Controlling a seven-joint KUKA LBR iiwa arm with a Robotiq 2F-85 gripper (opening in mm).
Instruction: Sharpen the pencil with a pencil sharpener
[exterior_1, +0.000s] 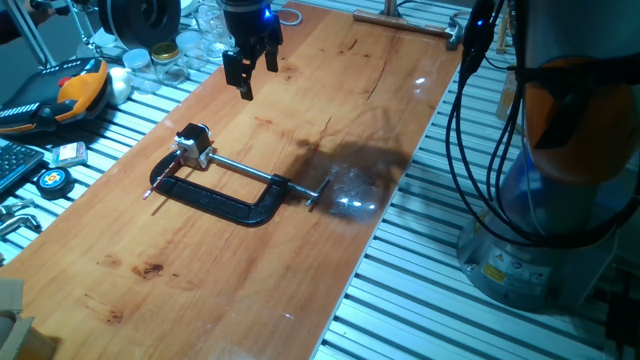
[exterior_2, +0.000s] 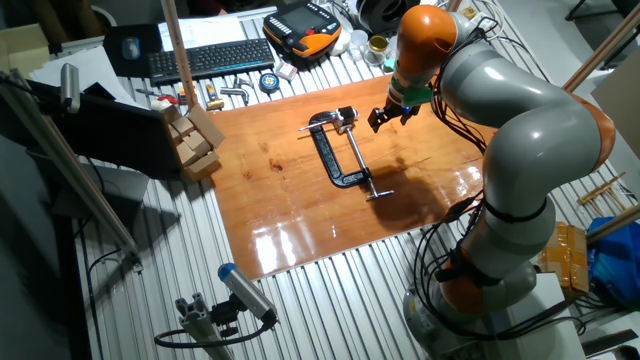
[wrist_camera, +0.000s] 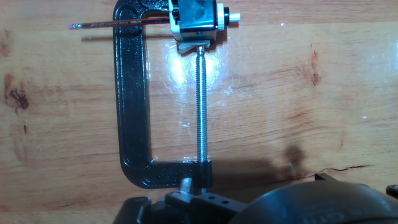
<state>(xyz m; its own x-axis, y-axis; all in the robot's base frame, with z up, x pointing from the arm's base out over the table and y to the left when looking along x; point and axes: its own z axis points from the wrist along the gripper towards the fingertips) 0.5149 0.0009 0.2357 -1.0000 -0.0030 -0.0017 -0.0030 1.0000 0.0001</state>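
Note:
The pencil sharpener (wrist_camera: 196, 20), a small silvery block with a dark top, sits in the mouth of a black C-clamp (wrist_camera: 132, 99), with the screw's pad against it. The pencil (wrist_camera: 118, 23), a thin dark stick, lies across the clamp's arm with one end in the sharpener. In the fixed views the sharpener (exterior_1: 193, 143) (exterior_2: 346, 117) and pencil (exterior_1: 163, 177) lie mid-table. My gripper (exterior_1: 258, 72) (exterior_2: 388, 118) hangs open above the table, beyond the sharpener and apart from it, holding nothing. The hand view shows only dark hand parts along its bottom edge.
The clamp's steel screw (wrist_camera: 200, 106) runs down to its handle bar (exterior_1: 318, 192). Glass jars (exterior_1: 165, 62), an orange-and-black pendant (exterior_1: 60, 92) and a tape measure (exterior_1: 52, 180) lie off the board's far-left side. A keyboard (exterior_2: 205, 58) and cardboard boxes (exterior_2: 195, 140) stand past the board's end.

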